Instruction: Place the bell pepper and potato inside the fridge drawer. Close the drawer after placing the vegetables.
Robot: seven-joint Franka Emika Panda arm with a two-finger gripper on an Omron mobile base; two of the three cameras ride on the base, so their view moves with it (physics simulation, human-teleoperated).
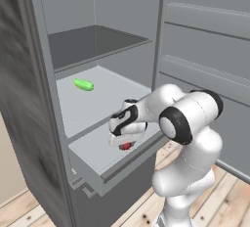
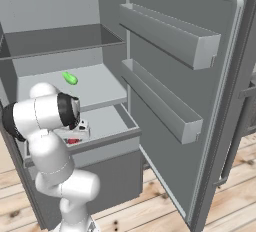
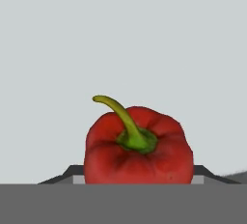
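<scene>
The fridge drawer (image 1: 95, 153) stands pulled out below the lower shelf, its pale floor (image 2: 107, 120) open to view. My gripper (image 1: 125, 142) hangs low over the drawer's middle, pointing down. The red bell pepper (image 1: 127, 146) sits between the fingers just above the drawer floor. In the hand view the bell pepper (image 3: 139, 146) shows its green stem, and a dark fingertip (image 3: 75, 172) presses against each of its sides. The gripper (image 2: 75, 136) is shut on the pepper (image 2: 73, 140).
An elongated green vegetable (image 1: 83, 84) lies on the shelf (image 1: 112, 99) above the drawer. The fridge door (image 2: 210, 106) stands open to the right with two bins (image 2: 165, 108). The fridge's left wall (image 1: 29, 123) is close beside the drawer.
</scene>
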